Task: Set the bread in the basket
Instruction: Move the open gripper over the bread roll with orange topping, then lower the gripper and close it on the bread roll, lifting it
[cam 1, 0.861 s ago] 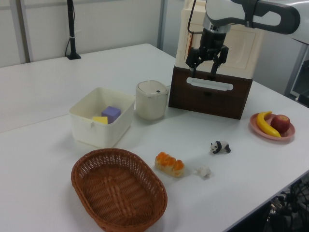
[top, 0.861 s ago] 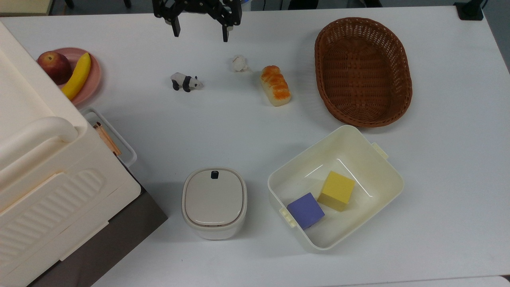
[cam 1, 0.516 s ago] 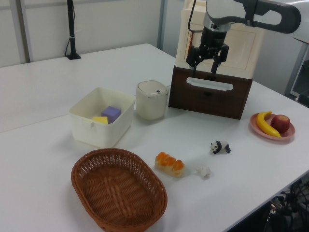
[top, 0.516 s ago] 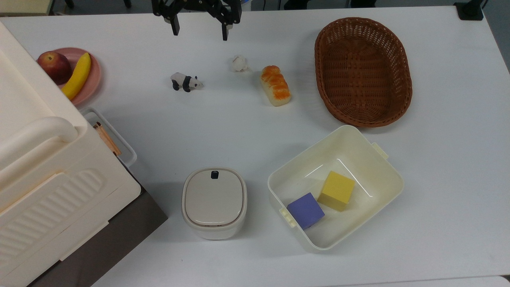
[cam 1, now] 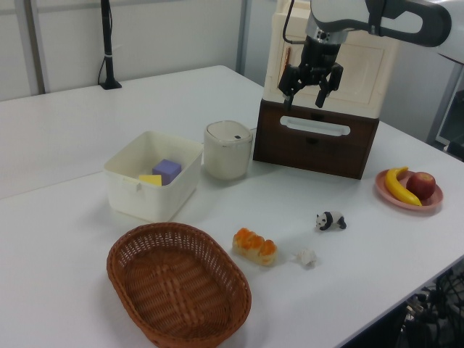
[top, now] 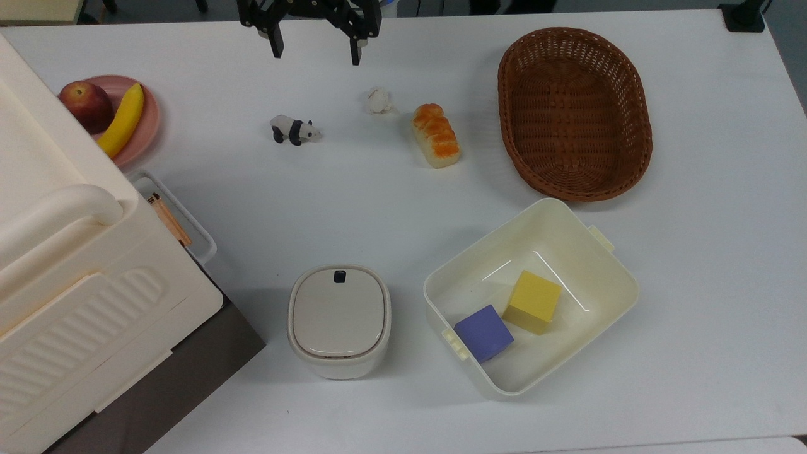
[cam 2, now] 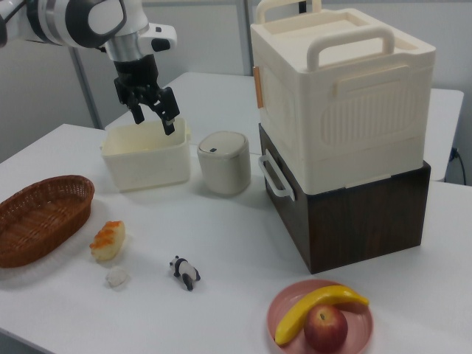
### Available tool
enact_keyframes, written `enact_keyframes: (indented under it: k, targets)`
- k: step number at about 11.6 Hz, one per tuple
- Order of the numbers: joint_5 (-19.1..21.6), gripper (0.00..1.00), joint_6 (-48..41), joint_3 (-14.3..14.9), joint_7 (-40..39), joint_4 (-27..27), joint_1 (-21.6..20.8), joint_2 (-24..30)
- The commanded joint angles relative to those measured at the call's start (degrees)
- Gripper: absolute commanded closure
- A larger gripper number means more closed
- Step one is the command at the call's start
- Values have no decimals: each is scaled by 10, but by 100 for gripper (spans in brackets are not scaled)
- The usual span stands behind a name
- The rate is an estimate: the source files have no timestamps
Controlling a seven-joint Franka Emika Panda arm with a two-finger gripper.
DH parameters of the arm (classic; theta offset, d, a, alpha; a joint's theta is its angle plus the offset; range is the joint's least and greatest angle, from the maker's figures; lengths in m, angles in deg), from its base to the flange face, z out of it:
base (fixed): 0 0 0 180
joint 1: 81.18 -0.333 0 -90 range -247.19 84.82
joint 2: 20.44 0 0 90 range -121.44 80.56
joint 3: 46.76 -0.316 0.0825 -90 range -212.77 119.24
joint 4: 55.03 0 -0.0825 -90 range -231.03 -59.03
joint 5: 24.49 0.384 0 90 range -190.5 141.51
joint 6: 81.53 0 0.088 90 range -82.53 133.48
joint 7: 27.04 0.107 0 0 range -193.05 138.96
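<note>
- The gripper hangs in the air above the white surface, and its two fingers are wide apart with nothing between them.
- In the top view the gripper is at the upper edge, up and to the left of the bread, and well apart from it.
- The bread lies on the surface with its orange-brown top facing up, just beside the basket, on the top view's left of the basket, not touching it.
- The basket is brown wicker, oval, and nothing lies inside it.
- A small white lumpy ball sits near the bread, on the top view's left of it and a little higher.
- A toy panda stands farther from the bread on the same side, beyond the ball.
- A cream bin is below the bread and the basket in the top view; it holds a yellow cube and a purple cube.
- A small lidded container stands on the top view's left of the bin.
- A pink plate with an apple and a banana is far from the bread, past the panda.
- In the right view a big cream box sits on a dark brown cabinet.
</note>
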Motion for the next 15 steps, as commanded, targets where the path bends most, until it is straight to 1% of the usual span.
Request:
enact_keyframes:
  k: [1,2,4,5,6,7,9,10,11,13,15]
  targets:
    - [15,0,-17,-3,-12,5,-9,-6]
    - [15,0,-17,-6,-17,-1,-22,-17]
    - [4,0,-15,-7,-39,-22,-65,-40]
    - [2,0,1,-15,-41,-70,-77,-32]
    - [-6,0,50,-38,-40,-132,-77,-5]
    - [-14,0,125,-49,-38,-207,-78,24]
    - [-15,0,198,-52,-36,-276,-94,44]
    - [-15,0,202,-52,-39,-289,-95,44]
    - [-17,0,204,-51,-46,-308,-110,44]
    - [-31,0,207,-52,-76,-331,-117,39]
    - [-35,0,210,-51,-109,-339,-132,20]
